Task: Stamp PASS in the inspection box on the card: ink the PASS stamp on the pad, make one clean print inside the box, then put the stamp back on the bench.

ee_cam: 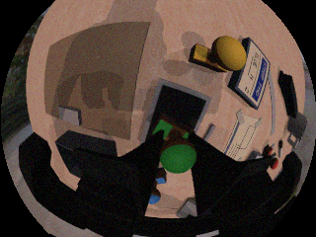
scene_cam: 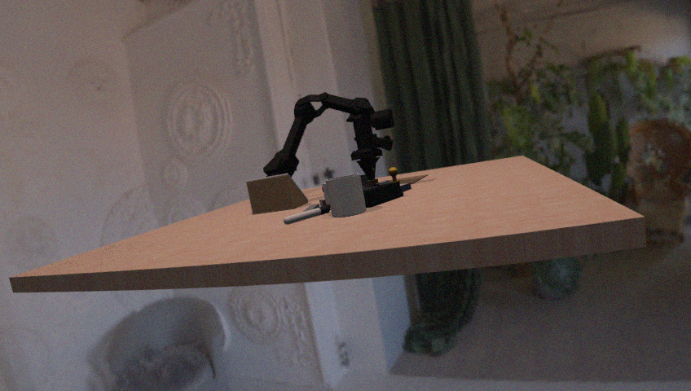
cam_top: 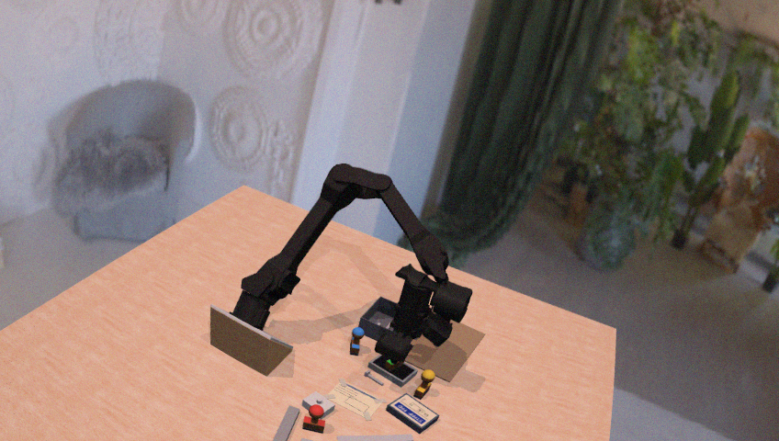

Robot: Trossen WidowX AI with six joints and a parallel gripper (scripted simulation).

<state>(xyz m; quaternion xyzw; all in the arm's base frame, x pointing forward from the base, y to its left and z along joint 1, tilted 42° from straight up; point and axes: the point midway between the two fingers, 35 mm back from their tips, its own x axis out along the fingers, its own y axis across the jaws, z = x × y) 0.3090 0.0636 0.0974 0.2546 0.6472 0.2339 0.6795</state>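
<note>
stamp pad (cam_top: 409, 373) (ee_cam: 184, 108) beside card (cam_top: 355, 400) (ee_cam: 242, 136) | pad lid (cam_top: 412, 412) (ee_cam: 252, 74) beside card

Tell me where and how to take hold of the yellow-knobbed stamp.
Grip the yellow-knobbed stamp by its handle, just under the round knob, coming straight down from above. It stands upright with the knob on top, and the handle narrows beneath it, so fingers closing there should likely catch under the ball and leave the wider base free.
</note>
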